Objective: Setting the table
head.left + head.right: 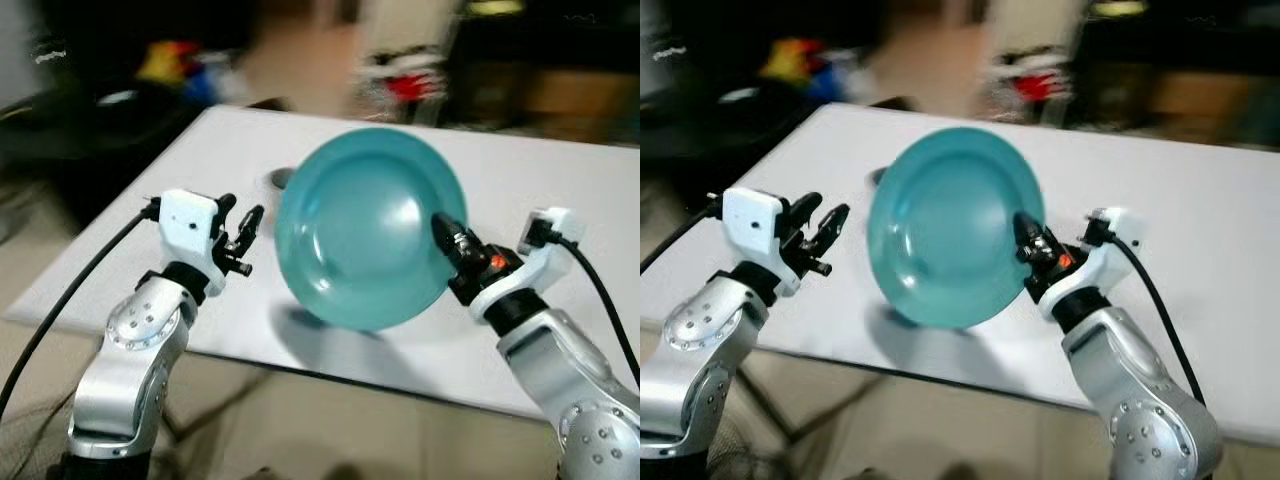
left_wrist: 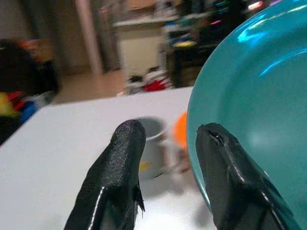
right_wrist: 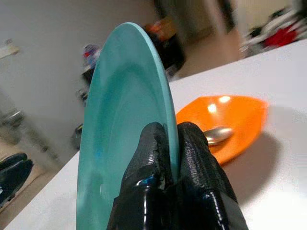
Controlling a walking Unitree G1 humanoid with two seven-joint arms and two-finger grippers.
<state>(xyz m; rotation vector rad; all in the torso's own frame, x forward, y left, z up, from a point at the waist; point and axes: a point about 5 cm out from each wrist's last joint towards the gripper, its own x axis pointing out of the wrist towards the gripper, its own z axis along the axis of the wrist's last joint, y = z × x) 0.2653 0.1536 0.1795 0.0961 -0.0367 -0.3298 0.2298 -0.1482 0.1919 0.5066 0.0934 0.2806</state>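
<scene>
At nine o'clock the left hand (image 1: pixel 243 236) hovers released, its textured black fingers (image 2: pixel 117 177) parted just beside the plate's rim. Between the hands a glossy, round teal plate (image 1: pixel 365 225) stands tilted on edge above the smooth white desk (image 1: pixel 540 180). At three o'clock the right hand (image 1: pixel 447 238) is clenched on its thin rim. Behind the plate sit a grey mug (image 2: pixel 152 143) and a shiny orange bowl (image 3: pixel 225 122) holding a metal spoon (image 3: pixel 217 134).

**Four cameras, one plate**

Head cameras look forward and down over the white table (image 1: pixel 560 180), the teal plate (image 1: pixel 365 225) mid-frame. Each wrist camera peers close along its black fingers (image 2: pixel 120 177) at that same plate.
</scene>
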